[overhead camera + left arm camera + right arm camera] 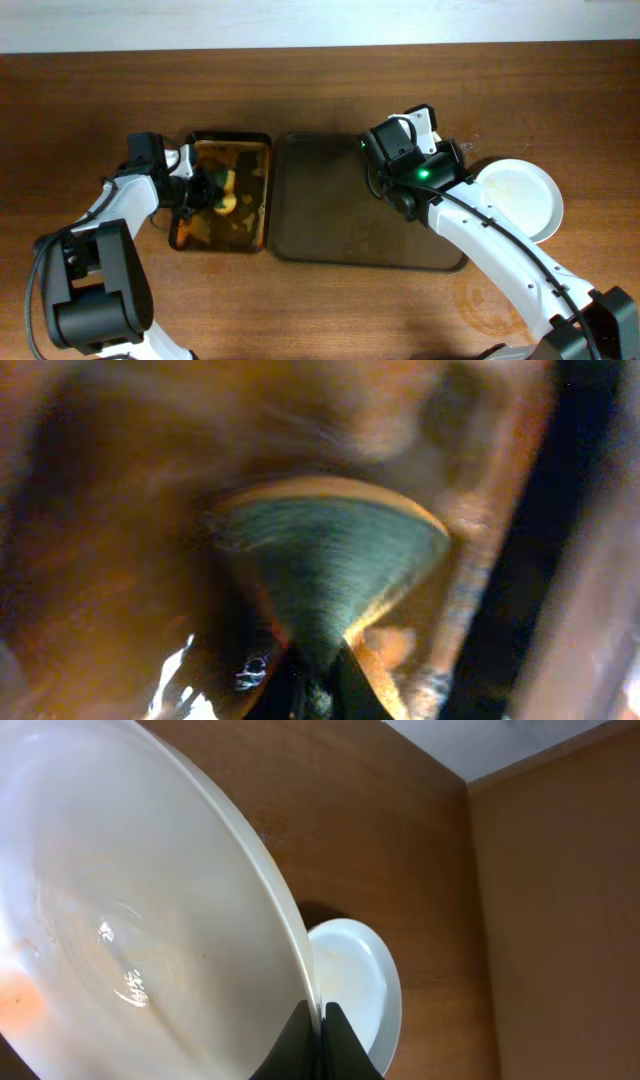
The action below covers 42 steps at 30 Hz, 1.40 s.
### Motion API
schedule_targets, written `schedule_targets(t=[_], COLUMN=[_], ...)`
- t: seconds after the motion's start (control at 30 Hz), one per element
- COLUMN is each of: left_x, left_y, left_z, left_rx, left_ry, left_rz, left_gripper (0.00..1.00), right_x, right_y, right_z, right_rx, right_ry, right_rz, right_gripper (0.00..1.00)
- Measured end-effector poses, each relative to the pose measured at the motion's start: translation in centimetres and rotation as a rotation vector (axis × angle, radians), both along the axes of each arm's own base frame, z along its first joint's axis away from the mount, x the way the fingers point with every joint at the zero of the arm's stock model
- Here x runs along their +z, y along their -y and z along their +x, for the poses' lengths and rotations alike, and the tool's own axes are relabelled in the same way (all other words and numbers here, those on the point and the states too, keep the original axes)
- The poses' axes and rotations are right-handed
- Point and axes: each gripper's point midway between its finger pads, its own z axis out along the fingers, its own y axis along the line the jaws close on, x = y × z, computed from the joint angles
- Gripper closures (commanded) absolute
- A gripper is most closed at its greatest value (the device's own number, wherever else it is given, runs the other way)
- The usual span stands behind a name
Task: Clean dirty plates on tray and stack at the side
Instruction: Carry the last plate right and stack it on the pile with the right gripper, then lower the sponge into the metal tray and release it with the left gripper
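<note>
My right gripper point(322, 1020) is shut on the rim of a white plate point(130, 900) and holds it tilted in the air. The plate has faint orange smears on its inside. Below it, another white plate point(360, 980) lies on the bare wood tabletop; overhead it shows at the right point(515, 200). The held plate is mostly hidden under my right arm point(452, 158) overhead. The large dark-brown tray point(340, 210) holds no plates. My left gripper point(318, 670) is shut on the green-yellow sponge point(330, 560) inside the small tray.
The small black-rimmed tray point(268, 190) with an orange-stained bottom stands just left of the large tray, and my left arm point(150, 180) reaches into it. Bare wood tabletop point(300, 310) lies in front, and the table's far edge point(300, 48) runs along the top.
</note>
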Motion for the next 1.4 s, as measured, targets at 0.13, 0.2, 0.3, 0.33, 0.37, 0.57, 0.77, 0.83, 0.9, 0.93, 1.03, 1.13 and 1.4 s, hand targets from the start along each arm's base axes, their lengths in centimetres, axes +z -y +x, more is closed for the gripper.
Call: schedule_targets(t=[0.13, 0.2, 0.3, 0.33, 0.37, 0.57, 0.77, 0.83, 0.9, 0.93, 1.03, 1.13, 1.4], left_x=[-1.2, -1.8, -1.1, -0.8, -0.8, -0.7, -1.0, -1.2, -1.6, -1.5, -0.7, 3.5, 4.1], left_y=[-1.5, -2.7, -1.5, -0.9, -0.5, 0.5, 0.8, 1.0, 0.5, 0.8, 0.2, -1.4, -0.1], left_z=[-0.9, -1.3, -0.4, -0.2, -0.2, 0.2, 0.0, 0.0, 0.0, 0.1, 0.3, 1.7, 0.1], left_rx=[0.03, 0.115, 0.034, -0.019, -0.054, -0.117, -0.139, -0.145, -0.103, -0.116, -0.112, -0.037, -0.074], left_ry=[-0.06, -0.117, -0.039, -0.005, 0.01, 0.052, 0.045, 0.042, 0.01, 0.017, 0.013, 0.115, 0.069], left_rz=[0.104, 0.154, 0.11, 0.096, 0.105, 0.128, 0.163, 0.187, 0.249, 0.251, 0.333, 0.427, 0.43], left_gripper=[1.0, 1.0, 1.0, 1.0, 1.0, 1.0, 1.0, 1.0, 1.0, 0.98, 0.82, 0.43, 0.39], right_x=[-0.3, -0.4, -1.3, -1.9, -2.4, -5.2, -6.4, -6.4, -6.5, -6.5, -6.5, -6.5, -6.4], right_y=[-0.2, -0.2, 0.4, 1.3, 2.0, 9.5, 18.4, 20.6, 21.4, 21.6, 21.8, 21.7, 21.9], right_z=[-0.1, -0.2, -0.2, -0.2, -0.2, -1.4, -6.9, -8.1, -8.9, -9.2, -9.4, -9.4, -9.1], right_rx=[-0.039, -0.067, -0.123, -0.162, -0.189, -0.458, -0.811, -0.866, -0.879, -0.877, -0.872, -0.862, -0.853], right_ry=[0.029, 0.044, 0.039, 0.019, 0.003, -0.099, -0.118, -0.095, -0.097, -0.104, -0.108, -0.114, -0.1], right_rz=[0.061, 0.094, 0.183, 0.233, 0.272, 0.674, 0.928, 0.96, 0.983, 0.988, 0.997, 0.997, 0.994], right_gripper=[0.96, 0.96, 0.96, 0.96, 0.96, 0.96, 0.96, 0.96, 0.96, 0.96, 0.96, 0.96, 0.95])
